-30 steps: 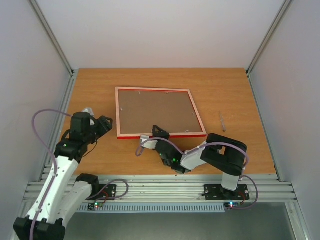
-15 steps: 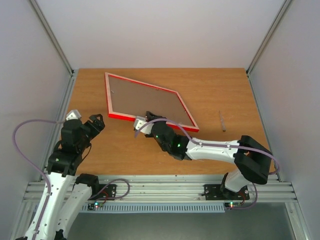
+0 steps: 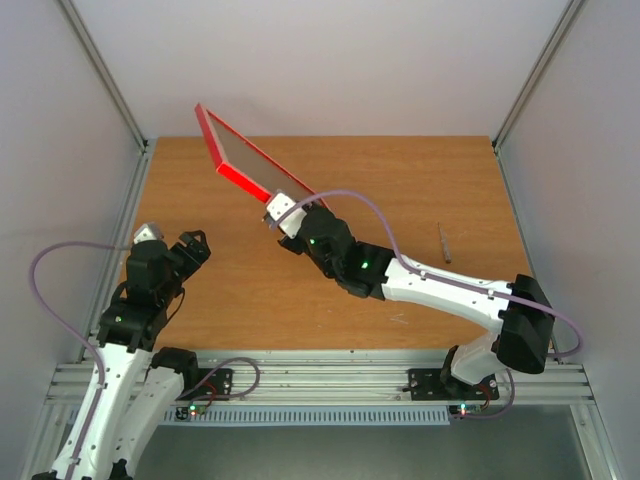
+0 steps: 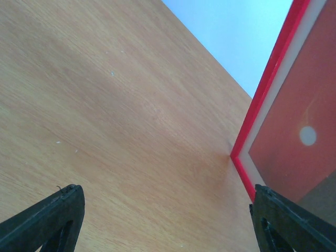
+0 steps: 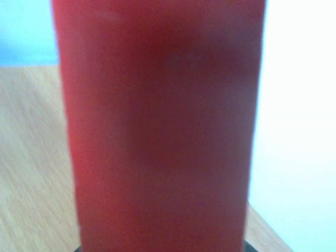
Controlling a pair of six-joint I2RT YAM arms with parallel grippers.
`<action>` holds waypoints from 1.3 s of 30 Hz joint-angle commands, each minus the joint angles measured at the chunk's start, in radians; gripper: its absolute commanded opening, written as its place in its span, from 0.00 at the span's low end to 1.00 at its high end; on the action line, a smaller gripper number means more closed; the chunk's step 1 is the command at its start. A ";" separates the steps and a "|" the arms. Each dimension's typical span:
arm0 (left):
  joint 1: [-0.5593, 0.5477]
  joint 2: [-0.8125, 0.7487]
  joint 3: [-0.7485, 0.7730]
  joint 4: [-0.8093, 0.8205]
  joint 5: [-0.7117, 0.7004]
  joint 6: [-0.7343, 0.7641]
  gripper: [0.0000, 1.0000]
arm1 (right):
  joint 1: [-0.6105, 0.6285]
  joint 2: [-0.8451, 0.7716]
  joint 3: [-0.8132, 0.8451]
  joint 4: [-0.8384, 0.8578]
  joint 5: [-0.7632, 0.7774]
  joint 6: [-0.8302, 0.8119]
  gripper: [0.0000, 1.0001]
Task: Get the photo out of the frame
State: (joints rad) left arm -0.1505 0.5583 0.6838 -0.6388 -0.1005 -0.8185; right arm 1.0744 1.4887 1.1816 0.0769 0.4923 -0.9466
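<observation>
Two robot arms work at a wooden table [image 3: 450,180]. The right arm stretches far across it, and the right tool [image 3: 283,213] is clamped partway along a long side of the thin red frame [image 3: 245,165], holding it raised at a steep tilt over the far left part of the table. The right wrist view is filled by a blurred band of the red edge between the fingers.

The left tool [image 3: 193,247] hovers near the left edge of the table, well apart from the frame. Its fingers [image 4: 47,218] are spread wide with nothing between them.

The task looks to be at an early stage. The photo [image 4: 299,121] sits inside the frame: the left wrist view shows red sky, a small white sun and a thin white margin just inside the red edge. Nothing is out yet, and no opened back shows. Freeing the print and drawing it out remain to be done.

From above, the frame appears almost edge-on. Its long visible side runs diagonally, from a high corner at the far left down to a corner nearer the middle. The picture side faces down and left, toward the left arm, and the back faces up and right. Whether any corner rests on the table cannot be told.

A small pen-like object [image 3: 443,242] lies on the right side, well away.
</observation>
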 commanded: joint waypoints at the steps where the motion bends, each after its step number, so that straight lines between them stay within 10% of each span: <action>1: 0.006 -0.002 -0.017 0.061 0.002 -0.013 0.87 | -0.037 -0.047 0.097 0.073 -0.035 0.319 0.01; 24: 0.006 -0.012 -0.052 0.066 0.030 -0.010 0.87 | -0.357 -0.010 -0.295 0.169 0.116 1.674 0.01; 39: 0.006 -0.014 -0.072 0.061 0.049 -0.015 0.87 | -0.387 0.164 -0.400 0.175 0.010 2.128 0.01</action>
State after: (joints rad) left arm -0.1505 0.5549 0.6273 -0.6205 -0.0578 -0.8284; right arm 0.6807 1.6127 0.8242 0.3557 0.5152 1.1507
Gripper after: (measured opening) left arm 0.872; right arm 0.211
